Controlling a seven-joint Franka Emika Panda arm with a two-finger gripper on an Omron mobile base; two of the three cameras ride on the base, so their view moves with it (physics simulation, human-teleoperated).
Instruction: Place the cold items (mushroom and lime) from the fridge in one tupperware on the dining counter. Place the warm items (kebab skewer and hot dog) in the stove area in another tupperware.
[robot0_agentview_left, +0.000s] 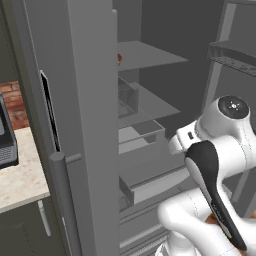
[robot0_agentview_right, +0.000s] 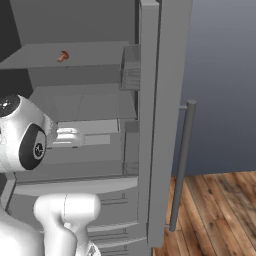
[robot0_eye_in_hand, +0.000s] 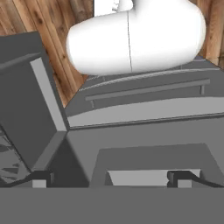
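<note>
The mushroom (robot0_agentview_left: 119, 59) peeks out as a small reddish-brown speck at the edge of the left fridge door (robot0_agentview_left: 75, 125), sitting on the upper shelf (robot0_agentview_left: 150, 55), well above and beyond the gripper (robot0_eye_in_hand: 113, 178), which hangs low in front of the fridge's lower drawers (robot0_eye_in_hand: 144, 105). In the right base view the mushroom (robot0_agentview_right: 63, 56) shows more clearly: a rounded brownish cap on a short pale stem, leaning a little, alone on the shelf and far from the hand. It is probably light, soft and easily bruised, with a smooth cap that could slip, so a gentle pinch across the cap's widest part, or low around the stem where it meets the cap, looks the safest hold. The lime can't be made out on any shelf. In the hand view the two dark fingertips (robot0_eye_in_hand: 41, 179) stand far apart with nothing between them, pointing down at the grey fridge front, the wooden floor (robot0_eye_in_hand: 39, 17) beyond.
</note>
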